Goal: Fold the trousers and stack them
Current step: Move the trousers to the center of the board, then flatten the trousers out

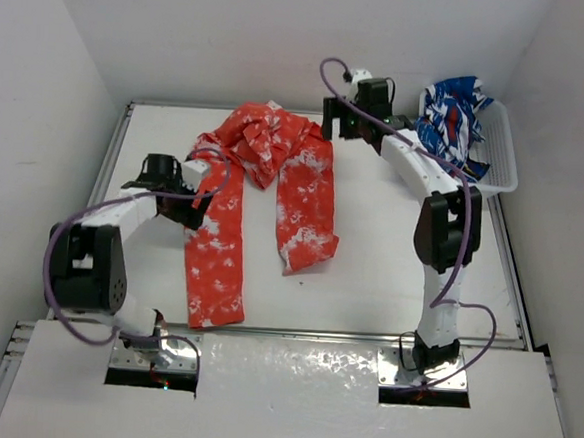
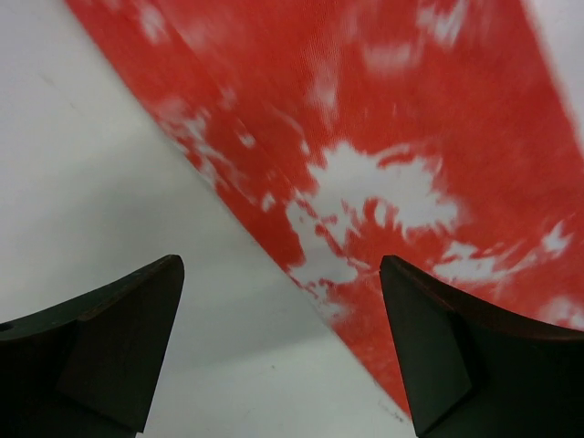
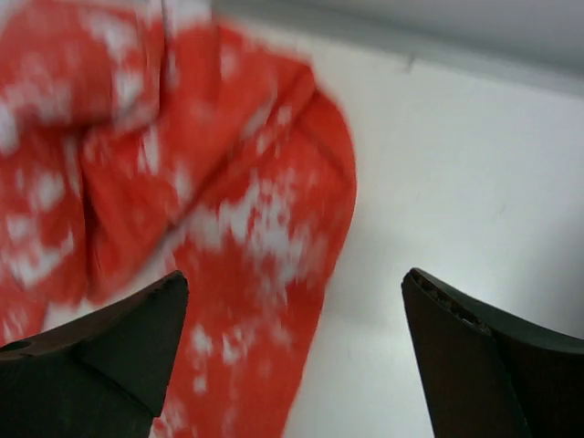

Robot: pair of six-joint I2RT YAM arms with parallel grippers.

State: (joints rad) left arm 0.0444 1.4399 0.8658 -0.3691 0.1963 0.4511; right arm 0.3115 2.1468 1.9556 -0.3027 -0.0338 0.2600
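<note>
The red-orange trousers with white speckles (image 1: pixel 264 192) lie spread on the white table, waist bunched at the back, two legs running toward me. My left gripper (image 1: pixel 199 201) is open at the left edge of the left leg; the left wrist view shows that leg's edge (image 2: pixel 383 173) crossing between the open fingers (image 2: pixel 119 342). My right gripper (image 1: pixel 331 122) is open at the back, beside the right side of the waist; the right wrist view shows the fabric (image 3: pixel 219 237) under its left finger (image 3: pixel 109 347) and bare table under the right one.
A white wire basket (image 1: pixel 502 154) at the back right holds a blue, white and red patterned garment (image 1: pixel 451 120). White walls enclose the table on the left, back and right. The table (image 1: pixel 378 285) has a raised rim.
</note>
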